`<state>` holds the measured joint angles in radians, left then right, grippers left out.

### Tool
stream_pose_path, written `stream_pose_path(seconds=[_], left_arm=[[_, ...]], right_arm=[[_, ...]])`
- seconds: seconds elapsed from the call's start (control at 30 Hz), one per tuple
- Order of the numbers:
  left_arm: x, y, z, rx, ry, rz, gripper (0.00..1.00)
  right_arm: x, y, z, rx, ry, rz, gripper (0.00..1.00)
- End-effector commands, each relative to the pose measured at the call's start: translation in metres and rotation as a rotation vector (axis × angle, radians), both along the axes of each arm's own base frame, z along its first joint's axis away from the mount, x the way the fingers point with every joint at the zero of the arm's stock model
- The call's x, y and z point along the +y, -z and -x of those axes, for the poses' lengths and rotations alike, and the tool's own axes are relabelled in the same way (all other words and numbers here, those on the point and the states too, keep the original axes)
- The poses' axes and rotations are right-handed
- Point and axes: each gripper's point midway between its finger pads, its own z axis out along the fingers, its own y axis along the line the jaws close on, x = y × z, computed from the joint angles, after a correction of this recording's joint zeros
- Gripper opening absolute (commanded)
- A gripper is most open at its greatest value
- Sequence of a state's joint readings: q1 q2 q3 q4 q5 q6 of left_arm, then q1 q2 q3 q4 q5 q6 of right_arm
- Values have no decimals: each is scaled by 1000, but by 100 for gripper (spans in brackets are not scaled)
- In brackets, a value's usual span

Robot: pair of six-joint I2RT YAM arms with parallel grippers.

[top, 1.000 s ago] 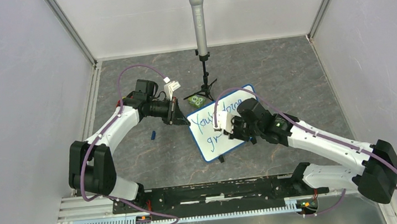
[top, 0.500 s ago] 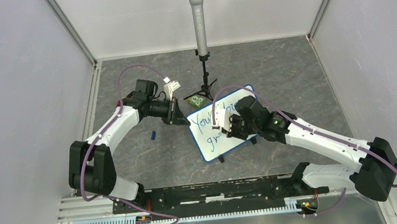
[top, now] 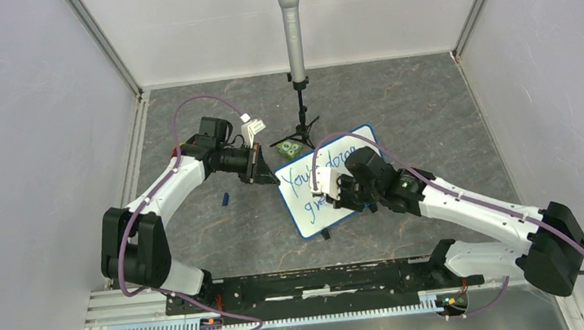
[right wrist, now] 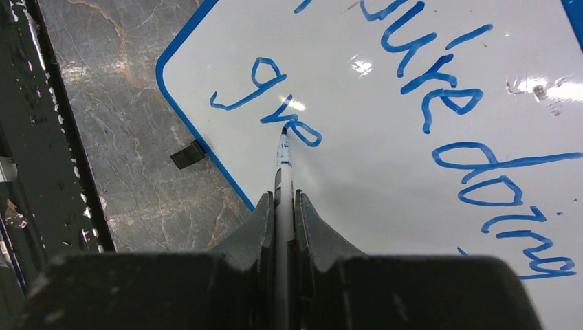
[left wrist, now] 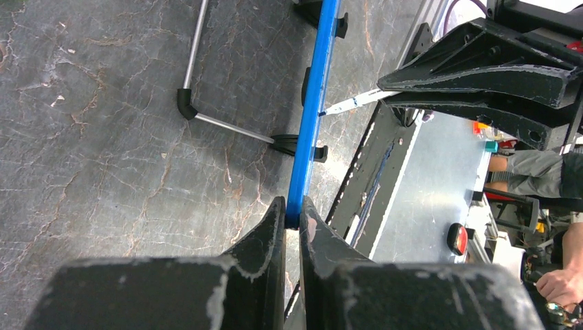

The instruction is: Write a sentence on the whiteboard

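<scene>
Spanning the whiteboard point(right wrist: 371, 179), the sentence point(right wrist: 450, 103) seemingly ends "gre".

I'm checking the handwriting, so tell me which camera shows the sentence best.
Right wrist: the sentence fills the frame, legible, marker tip on it. Top external shows it tiny, partly behind the right arm. Left wrist shows the whiteboard only edge-on, no writing.

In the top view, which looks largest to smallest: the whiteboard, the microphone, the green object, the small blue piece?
1. whiteboard
2. microphone (stands up toward the camera, may look enlarged)
3. green object
4. small blue piece
</scene>
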<state>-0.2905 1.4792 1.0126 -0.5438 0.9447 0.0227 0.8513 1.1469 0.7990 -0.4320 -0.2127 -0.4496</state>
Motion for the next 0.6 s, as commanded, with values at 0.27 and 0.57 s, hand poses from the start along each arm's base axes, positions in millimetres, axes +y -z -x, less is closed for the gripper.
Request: stream_pose_path(seconds=[0.27,0.57], left_arm=[[0,-5,-7,-40,-4,-9,2],[0,-7,-5,-45,-2,-6,3]], right_arm=[[-15,-2,-3,-49,43,17,0],[-7,-28,-3,-60,29,-32,0]])
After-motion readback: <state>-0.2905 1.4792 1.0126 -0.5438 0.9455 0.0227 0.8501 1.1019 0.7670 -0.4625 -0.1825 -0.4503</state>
